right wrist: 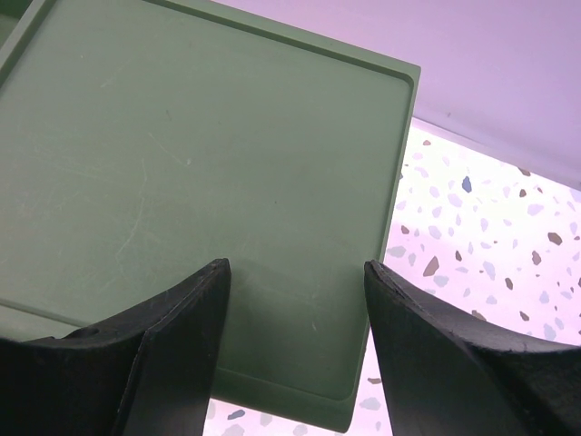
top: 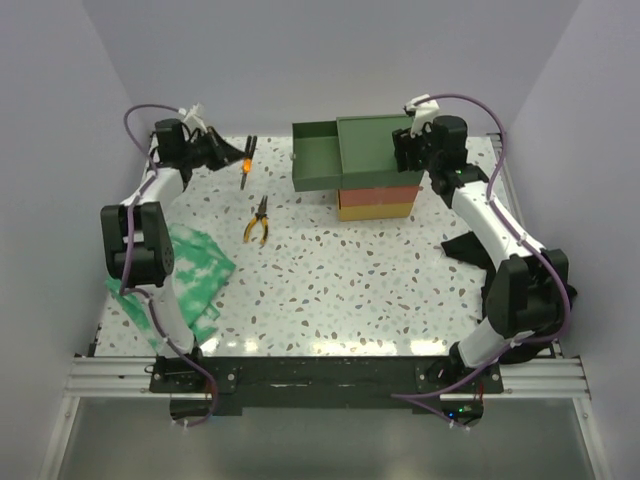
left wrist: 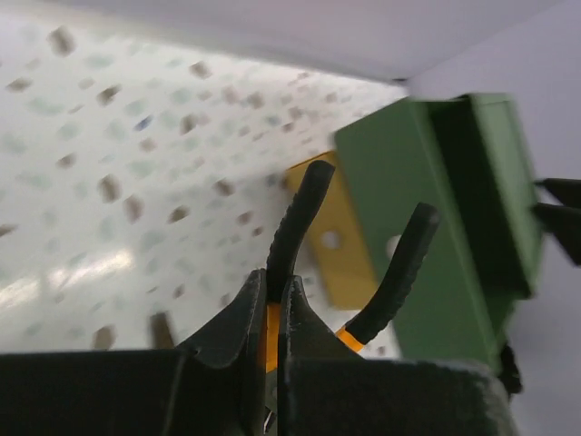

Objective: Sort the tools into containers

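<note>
Left of the drawers point(top: 375, 150), loose pliers point(top: 256, 222), patterned cloth point(top: 200, 265)

pliers point(left wrist: 304, 218) head hidden behind the left hand point(left wrist: 275, 313), green container top point(right wrist: 182, 163) cut off at left edge

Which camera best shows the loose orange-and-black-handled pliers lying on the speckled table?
The top external view: the loose orange-and-black-handled pliers lie fully visible. The left wrist view shows another pair instead, clamped in the left tool; the right wrist view, only the green drawer-stack top.
</note>
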Action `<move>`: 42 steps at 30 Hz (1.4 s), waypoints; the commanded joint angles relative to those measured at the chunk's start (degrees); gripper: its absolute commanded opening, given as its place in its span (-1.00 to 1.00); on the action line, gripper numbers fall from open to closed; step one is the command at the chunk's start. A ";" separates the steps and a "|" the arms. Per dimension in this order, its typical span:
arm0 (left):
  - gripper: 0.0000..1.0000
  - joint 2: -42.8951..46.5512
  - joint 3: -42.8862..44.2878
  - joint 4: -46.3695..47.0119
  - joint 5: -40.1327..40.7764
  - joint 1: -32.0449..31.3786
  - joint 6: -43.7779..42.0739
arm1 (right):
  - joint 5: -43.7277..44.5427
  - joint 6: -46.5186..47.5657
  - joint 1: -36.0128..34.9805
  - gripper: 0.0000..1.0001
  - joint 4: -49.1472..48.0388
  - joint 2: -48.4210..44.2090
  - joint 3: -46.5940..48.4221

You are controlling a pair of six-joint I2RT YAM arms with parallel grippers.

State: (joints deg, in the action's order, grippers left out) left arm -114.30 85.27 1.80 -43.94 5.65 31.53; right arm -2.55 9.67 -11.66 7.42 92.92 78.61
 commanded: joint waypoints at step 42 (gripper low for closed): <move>0.18 0.82 15.92 1.75 -2.39 -11.82 -0.39 | 0.79 2.55 0.06 0.31 13.32 1.82 -6.27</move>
State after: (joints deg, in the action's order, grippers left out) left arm -121.49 105.71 9.72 -45.82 -9.41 42.87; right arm -2.55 9.93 -11.66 5.58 92.25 77.03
